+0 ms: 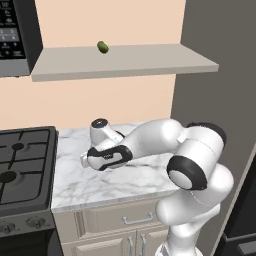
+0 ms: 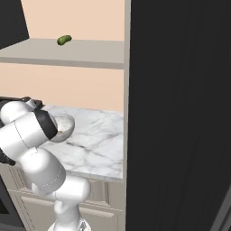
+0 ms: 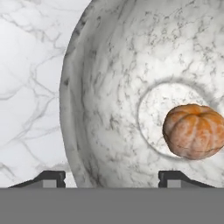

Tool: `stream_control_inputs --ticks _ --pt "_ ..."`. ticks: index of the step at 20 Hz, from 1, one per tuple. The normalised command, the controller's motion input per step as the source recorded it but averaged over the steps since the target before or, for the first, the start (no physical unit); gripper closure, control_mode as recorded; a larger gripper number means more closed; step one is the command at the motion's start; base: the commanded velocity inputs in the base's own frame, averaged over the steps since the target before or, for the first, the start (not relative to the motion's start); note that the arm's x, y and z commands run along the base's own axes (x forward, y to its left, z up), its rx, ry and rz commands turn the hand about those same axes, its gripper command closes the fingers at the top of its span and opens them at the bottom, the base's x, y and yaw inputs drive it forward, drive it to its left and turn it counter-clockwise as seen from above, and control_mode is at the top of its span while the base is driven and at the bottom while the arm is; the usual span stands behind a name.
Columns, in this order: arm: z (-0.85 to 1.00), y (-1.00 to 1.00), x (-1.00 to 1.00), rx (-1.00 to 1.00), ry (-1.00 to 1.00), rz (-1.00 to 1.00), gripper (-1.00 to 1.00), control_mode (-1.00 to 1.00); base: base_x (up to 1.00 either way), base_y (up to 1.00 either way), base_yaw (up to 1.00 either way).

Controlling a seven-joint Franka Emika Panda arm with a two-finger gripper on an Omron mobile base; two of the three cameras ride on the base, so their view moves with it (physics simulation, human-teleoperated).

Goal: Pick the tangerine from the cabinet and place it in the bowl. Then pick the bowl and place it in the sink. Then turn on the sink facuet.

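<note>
1. Now, tangerine (image 3: 194, 131) sitting inside the bowl (image 3: 109, 87), on the flat bottom but off to one side, so first part of the task looks done.
2. Gripper (image 3: 111, 177) hanging right over the bowl's rim, fingertips (image 3: 50, 177) spread apart, one outside the wall over the marble desk (image 3: 26, 87), the other inside; nothing clamped yet.
3. Risk one: glossy curved wall between the tips (thin edge, slick look) — could slip out on the lift if the pinch lands shallow.
4. Risk two: one-sided rim grasp likely to tilt the bowl, and a loose round fruit could roll out.
5. Risk three: pressing down on the rim could flip or skid the bowl across the desk.
6. Green fruit (image 1: 103, 47) up on the cabinet (image 1: 125, 62), well apart, no trouble there.
</note>
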Motion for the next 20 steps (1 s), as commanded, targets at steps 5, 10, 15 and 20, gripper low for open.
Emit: stream_control_inputs --ticks 5,10,15,20 --pt "0.00 0.00 -0.05 0.00 0.00 0.00 1.00 -1.00 0.00 0.00 0.00" --pt "0.15 -0.03 -0.27 -0.01 -0.07 0.07 1.00 -1.00 0.00 0.00 0.00" --pt "0.92 -0.03 -0.91 -0.02 -0.04 0.06 1.00 -1.00 0.00 0.00 0.00" --pt "1.00 -0.18 -0.98 0.00 0.00 0.15 1.00 -1.00 0.00 0.00 0.00"
